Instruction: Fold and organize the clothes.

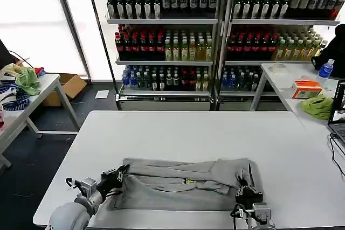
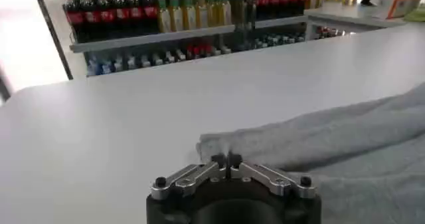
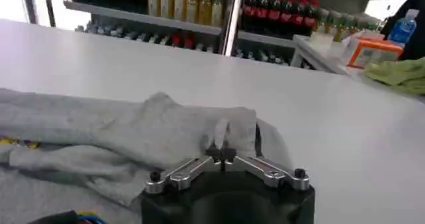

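Light grey cotton shirt (image 1: 180,184): folded into long band, lying across near edge of white rectangular table (image 1: 188,133), small print at centre.
L gripper (image 2: 226,159): clenched on shirt's left end.
R gripper (image 3: 224,153): clenched on bunched right end.
Bkgd: shelves of bottled drinks (image 1: 161,36).
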You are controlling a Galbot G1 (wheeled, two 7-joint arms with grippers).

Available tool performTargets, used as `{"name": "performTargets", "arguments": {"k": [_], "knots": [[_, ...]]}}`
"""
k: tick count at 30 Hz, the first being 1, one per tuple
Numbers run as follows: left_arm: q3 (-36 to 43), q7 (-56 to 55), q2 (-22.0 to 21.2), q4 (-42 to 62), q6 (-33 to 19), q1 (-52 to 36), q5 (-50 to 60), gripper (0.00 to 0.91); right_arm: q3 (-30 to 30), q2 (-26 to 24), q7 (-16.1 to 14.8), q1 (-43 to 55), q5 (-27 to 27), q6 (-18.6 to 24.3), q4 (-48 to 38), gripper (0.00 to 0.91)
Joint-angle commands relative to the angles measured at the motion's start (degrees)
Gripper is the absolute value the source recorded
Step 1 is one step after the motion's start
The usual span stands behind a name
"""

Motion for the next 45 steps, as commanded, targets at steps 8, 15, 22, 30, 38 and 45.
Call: {"name": "performTargets", "arguments": {"k": [8,15,22,30,38,45], "knots": [[-1.7,-2.0,-0.6,-4.3,-1.0,0.5,-0.8,0.907,0.2,-0.4,1.0,-1.6,-2.4,-0.8,2.7,0.907],[-3.5,-4.6,-2.1,-5.5,-0.6,2.9,-1.5,0.907,2.7,-0.2,1.6,-0.6,0.6,-0.5,9.5,0.907],[-5.5,-8.2,-5.8,-6.1,1.6,6.1,-3.6,0.907,4.3,-0.7,1.5,2.3,2.4,-0.5,10.9,0.907],[-5.8,-9.7,-9.7,-6.6,2.6,7.8,-5.7,0.907,3.7,-1.2,1.4,3.3,3.0,-0.3,10.4,0.907],[-5.8,-9.4,-10.9,-6.5,2.5,7.9,-5.5,0.907,3.5,-1.8,1.2,3.3,3.2,-0.1,10.2,0.907],[-5.1,-9.0,-11.6,-5.6,2.5,7.6,-4.8,0.907,2.9,-1.4,1.3,3.2,3.0,0.0,9.7,0.907]]}}
